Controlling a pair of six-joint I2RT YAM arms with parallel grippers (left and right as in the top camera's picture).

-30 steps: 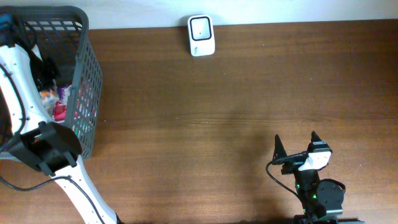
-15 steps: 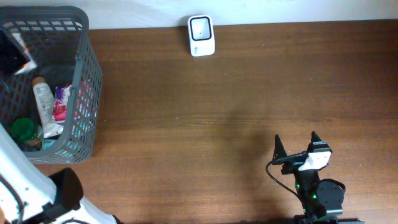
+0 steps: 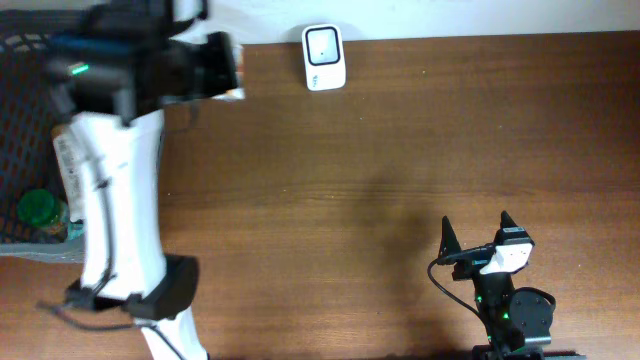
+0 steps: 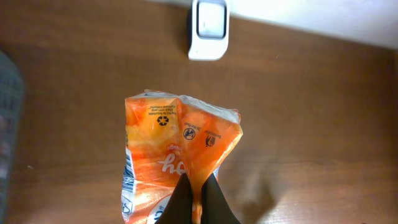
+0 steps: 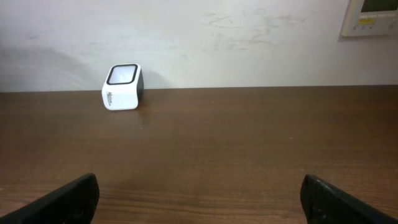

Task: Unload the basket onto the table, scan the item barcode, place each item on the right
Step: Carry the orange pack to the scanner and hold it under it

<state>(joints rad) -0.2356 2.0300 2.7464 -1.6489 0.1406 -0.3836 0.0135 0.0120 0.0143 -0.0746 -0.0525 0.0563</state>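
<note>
Swung from basket (image 3: pixel 20 120) toward scanner (image 3: pixel 324 57) at upper centre, the seemingly light, crinkly orange pouch (image 4: pixel 168 149) is clenched edgewise by the left gripper (image 4: pixel 196 193); right gripper (image 3: pixel 476 225) splayed.

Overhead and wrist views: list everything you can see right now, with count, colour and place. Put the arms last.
table: one, brown wood, fills the views
barcode scanner: one, white with a dark window, back edge of the table by the wall
orange packet: one, orange with white print, held above the table, short of the scanner
basket: one, dark grey mesh, left end of the table
green-capped item: one, green, inside the basket
pale bottle: one, whitish, inside the basket
wall panel: one, beige, on the wall, upper right of the right wrist view
left gripper: shut on the orange packet
right gripper: open, empty, front right of the table
</note>
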